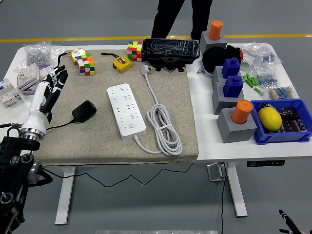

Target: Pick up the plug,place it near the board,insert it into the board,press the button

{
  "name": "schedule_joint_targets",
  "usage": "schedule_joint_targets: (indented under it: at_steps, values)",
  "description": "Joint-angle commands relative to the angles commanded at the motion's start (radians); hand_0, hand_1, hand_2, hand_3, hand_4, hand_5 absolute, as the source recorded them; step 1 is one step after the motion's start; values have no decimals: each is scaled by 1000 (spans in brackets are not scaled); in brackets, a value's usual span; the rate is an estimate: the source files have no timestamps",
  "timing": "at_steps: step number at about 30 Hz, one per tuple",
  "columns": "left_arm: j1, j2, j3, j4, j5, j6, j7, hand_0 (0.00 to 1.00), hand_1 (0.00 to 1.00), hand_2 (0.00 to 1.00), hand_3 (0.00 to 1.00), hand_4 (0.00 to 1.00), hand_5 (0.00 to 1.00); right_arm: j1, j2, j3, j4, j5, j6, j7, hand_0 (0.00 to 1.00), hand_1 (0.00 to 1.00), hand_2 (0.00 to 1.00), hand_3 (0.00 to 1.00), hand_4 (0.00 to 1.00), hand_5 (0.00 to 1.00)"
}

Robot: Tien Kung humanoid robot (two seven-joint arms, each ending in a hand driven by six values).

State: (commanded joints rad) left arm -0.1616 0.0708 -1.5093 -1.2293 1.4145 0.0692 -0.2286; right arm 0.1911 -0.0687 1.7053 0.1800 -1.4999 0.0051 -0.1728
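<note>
A black plug adapter point(84, 111) lies on the grey mat point(97, 141), its thin black cable trailing off to the left. To its right the white power strip point(126, 110) lies lengthwise, its button near the close end, its white cord coiled point(163, 129) beside it and ending in a white plug point(145, 71) at the back. My left hand point(52, 86) hovers over the mat's left edge, fingers spread and holding nothing, a short way left of the black plug. Only the right hand's fingertips are in sight, at the bottom right corner of the head view.
Rubik's cubes point(86, 64) point(135, 50), a yellow tape measure point(122, 64) and a black case point(170, 51) line the back. Grey blocks with blue and orange pegs point(236, 117) and a blue bin with a lemon point(269, 118) fill the right. A person's legs point(181, 17) stand behind the table.
</note>
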Motion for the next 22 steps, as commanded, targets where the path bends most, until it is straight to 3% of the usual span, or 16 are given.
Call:
schedule_joint_targets:
  at_steps: [22]
  values:
    - [2,3,6,1,0,0,0,931,944,923,909,998,873,-2,-2,-6,0,2,0,-1,788,740,724,781,998,990]
